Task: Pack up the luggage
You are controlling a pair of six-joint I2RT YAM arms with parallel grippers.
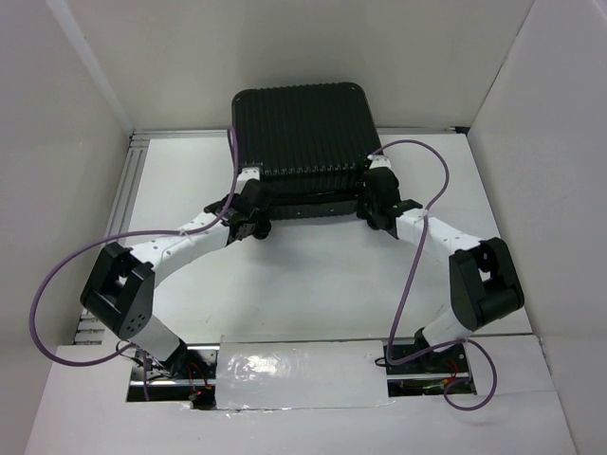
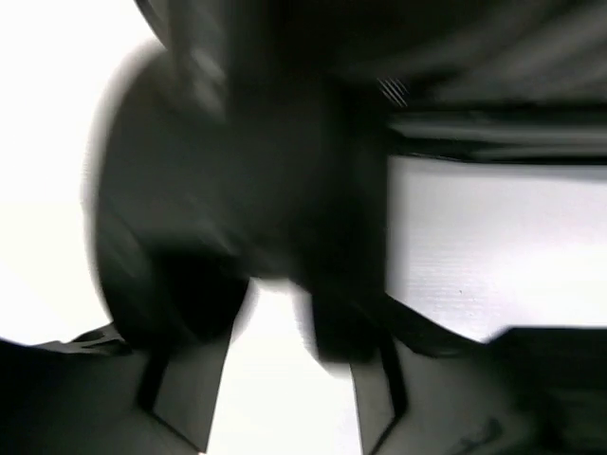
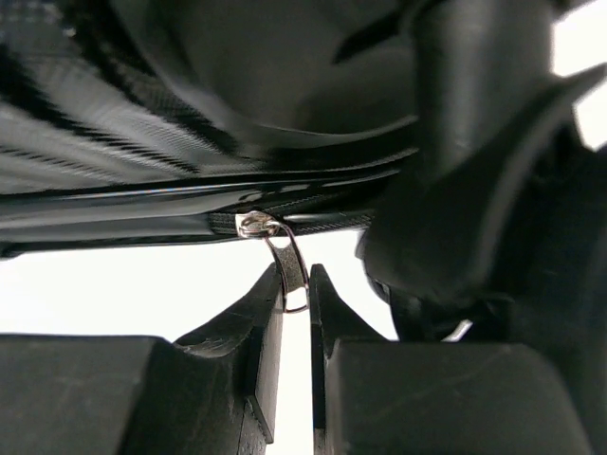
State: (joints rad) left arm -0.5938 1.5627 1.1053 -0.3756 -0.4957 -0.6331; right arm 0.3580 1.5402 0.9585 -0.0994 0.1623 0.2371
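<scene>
The luggage [image 1: 302, 133], a black ribbed hard-shell suitcase, lies flat and closed at the back of the white table [image 1: 313, 284]. My left gripper [image 1: 252, 210] is at its near left corner. In the left wrist view that gripper [image 2: 285, 379] stands open with only white table between its fingers, below a blurred dark part of the luggage [image 2: 237, 161]. My right gripper [image 1: 376, 205] is at the near right corner. Its fingers [image 3: 296, 284] are closed to a narrow slit on the silver zipper pull [image 3: 290, 267], which hangs from the luggage's zipper line [image 3: 142, 223].
White walls enclose the table on the left, right and back. An aluminium rail [image 1: 133, 190] runs along the left edge. Purple cables [image 1: 57, 284] loop beside both arms. A foil-covered strip [image 1: 303, 374] lies between the arm bases at the near edge.
</scene>
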